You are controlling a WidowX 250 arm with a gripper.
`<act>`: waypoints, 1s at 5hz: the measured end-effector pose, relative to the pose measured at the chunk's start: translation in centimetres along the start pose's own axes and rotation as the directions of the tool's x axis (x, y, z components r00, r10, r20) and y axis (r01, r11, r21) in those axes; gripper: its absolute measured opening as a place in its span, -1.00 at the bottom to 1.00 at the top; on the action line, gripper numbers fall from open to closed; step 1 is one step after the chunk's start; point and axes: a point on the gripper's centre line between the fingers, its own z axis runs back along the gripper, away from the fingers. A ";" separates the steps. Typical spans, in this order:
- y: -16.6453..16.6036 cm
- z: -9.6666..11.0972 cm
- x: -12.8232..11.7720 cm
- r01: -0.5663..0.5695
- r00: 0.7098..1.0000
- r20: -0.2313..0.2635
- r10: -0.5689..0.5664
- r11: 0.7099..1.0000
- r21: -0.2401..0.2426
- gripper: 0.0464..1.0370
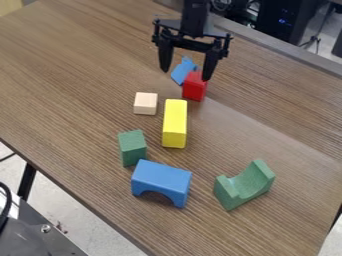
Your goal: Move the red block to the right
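Wood-grain tabletop point(73, 65), red block point(194, 88) right beside the small blue block point(179, 73) near the top, gripper point(186, 75) above with fingers spread, holding nothing; best centre over red, lower straight, clear the blue, then grip squarely before shifting right.

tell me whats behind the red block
Behind the red block, and a little left in the view, lies a blue block. The red one seems to cover its near edge, so whether they touch can't be seen.
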 end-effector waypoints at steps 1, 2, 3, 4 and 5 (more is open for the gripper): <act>-0.4 -0.8 0.4 0.018 1.000 -0.018 -0.018 1.000 -0.001 0.93; -0.6 -1.3 0.6 0.018 0.999 -0.028 -0.018 1.000 -0.008 0.93; -0.6 -1.8 0.7 0.012 0.999 -0.045 -0.013 1.000 -0.022 0.93; -0.7 -2.8 0.8 0.012 0.998 -0.067 -0.014 1.000 -0.025 0.84; -1.0 -2.8 1.2 0.014 0.999 -0.048 -0.016 0.999 -0.052 0.28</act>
